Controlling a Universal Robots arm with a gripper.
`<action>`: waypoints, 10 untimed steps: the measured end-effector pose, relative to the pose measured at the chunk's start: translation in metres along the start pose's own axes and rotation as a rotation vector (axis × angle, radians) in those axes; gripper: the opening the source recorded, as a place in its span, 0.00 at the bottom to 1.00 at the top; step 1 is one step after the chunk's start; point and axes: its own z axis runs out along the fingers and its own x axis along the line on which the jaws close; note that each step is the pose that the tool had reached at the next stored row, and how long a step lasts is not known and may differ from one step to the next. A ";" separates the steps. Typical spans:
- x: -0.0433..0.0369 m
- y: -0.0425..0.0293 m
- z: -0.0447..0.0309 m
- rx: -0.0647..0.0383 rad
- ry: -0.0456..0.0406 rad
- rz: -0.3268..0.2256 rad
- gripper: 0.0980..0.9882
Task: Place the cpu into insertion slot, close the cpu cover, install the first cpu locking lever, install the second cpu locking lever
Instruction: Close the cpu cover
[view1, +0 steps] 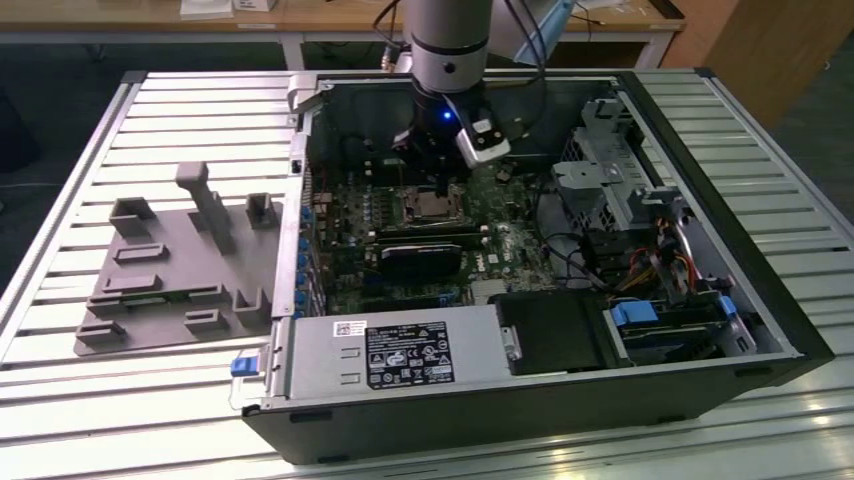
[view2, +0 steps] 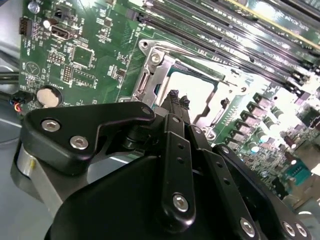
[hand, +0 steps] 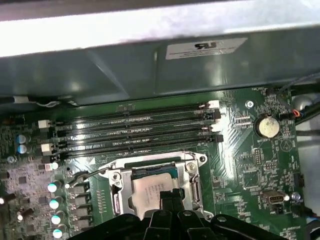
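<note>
The cpu (hand: 145, 192) lies in the insertion slot (view1: 430, 208) on the green board, its silver top (view2: 197, 92) showing through the window of the cpu cover (hand: 192, 185). The cover's metal frame (view2: 150, 65) lies flat around the chip. My gripper (view2: 177, 98) hangs just above the socket's edge, its black fingertips pressed together with nothing between them; in the first wrist view the gripper (hand: 167, 196) overlaps the cpu's near edge. A thin wire locking lever (hand: 85, 174) sticks out beside the socket. In the exterior view the gripper (view1: 438, 190) stands upright over the socket.
Several long black memory slots (hand: 135, 130) run beside the socket. A black card (view1: 418, 258) and a power supply (view1: 387, 355) sit nearer in the case, a drive cage (view1: 607, 170) at the exterior view's right. A grey fixture (view1: 180, 265) lies outside on the slatted table.
</note>
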 end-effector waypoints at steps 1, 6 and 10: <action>0.0003 -0.0004 0.0001 0.000 -0.0023 -0.006 0.00; 0.0064 -0.0022 0.0012 -0.001 -0.0087 -0.010 0.00; 0.0180 -0.0040 0.0019 -0.002 -0.0128 -0.010 0.00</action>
